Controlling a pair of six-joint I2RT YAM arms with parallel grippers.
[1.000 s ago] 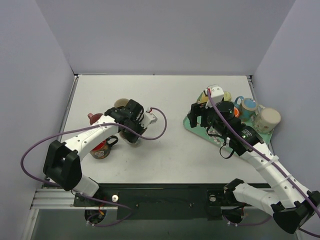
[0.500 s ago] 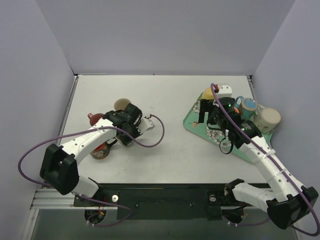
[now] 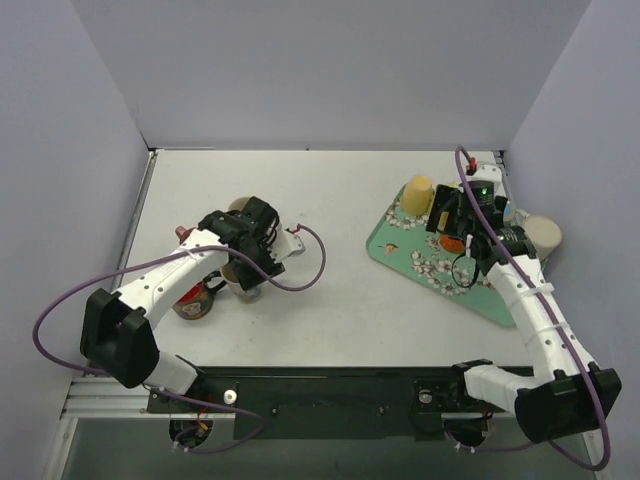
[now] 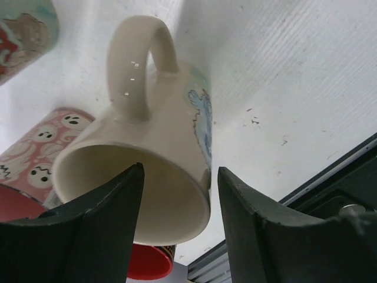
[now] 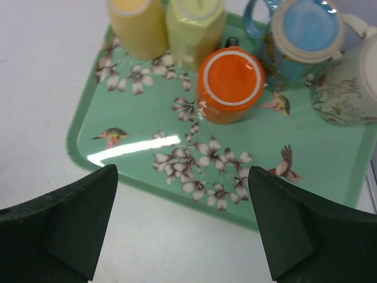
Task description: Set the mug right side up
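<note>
Your left end effector (image 4: pixel 179 168) has its fingers spread astride the wall of the cream mug (image 4: pixel 159 141), not pinching it, probably because the mug seems to stand mouth-up on the counter (image 4: pixel 294 76), while your right end effector (image 5: pixel 182 171) hangs spread over the green tray (image 5: pixel 147 112).

The mug (image 4: pixel 165 135) looks glossy glazed ceramic, the table (image 4: pixel 294 88) matt and grainy, the tray (image 5: pixel 147 115) shiny.

Overhead cam; close wrist cams share its mug (image 4: pixel 162 147), tray (image 5: pixel 330 159).
</note>
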